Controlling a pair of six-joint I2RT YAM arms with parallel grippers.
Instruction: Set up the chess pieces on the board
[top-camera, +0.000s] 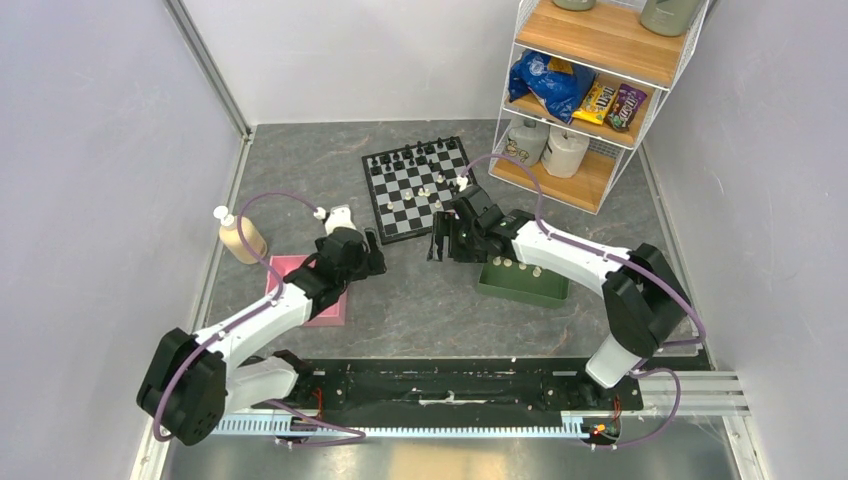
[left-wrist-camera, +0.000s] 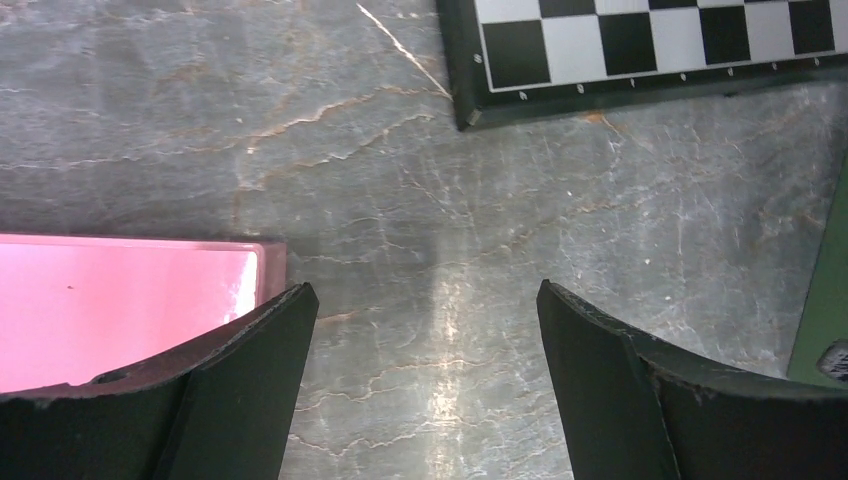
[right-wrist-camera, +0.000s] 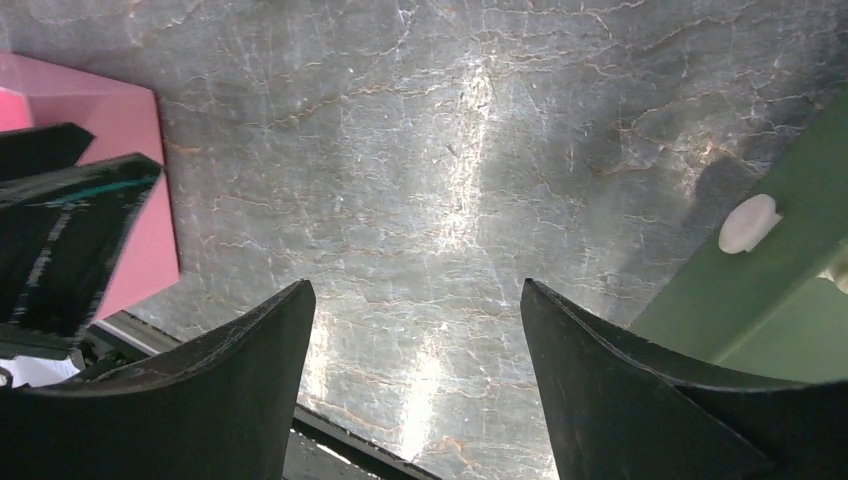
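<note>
The board (top-camera: 418, 200) lies at the far middle of the bench (top-camera: 300, 165), turned a little askew. Black pieces (top-camera: 418, 155) crowd its far rows, so that side looks largely set. Only a few white pieces (top-camera: 438, 179) stand on the squares, scattered across the middle rather than lined up along the near rows.

More spare pieces (top-camera: 520, 267), all white, wait in the green tray (top-camera: 520, 292) just off the board's near right corner. The right wrist view shows one of them standing against the tray's rim. The pink tray (top-camera: 330, 308) sits on the left, partly under that arm, and I can make out no piece on the part that shows. My guess is that each tray was put on its own arm's side so neither arm has to reach across the other.

Both arms hang low over bare bench between the trays and the board. The left end effector (left-wrist-camera: 428, 370) has its fingers spread wide with nothing between them. The right end effector (right-wrist-camera: 415, 380) is spread and empty too, close beside the green tray. From there it seems well placed to go for a white piece, and the near rows are where I'd expect that piece to belong.
</note>
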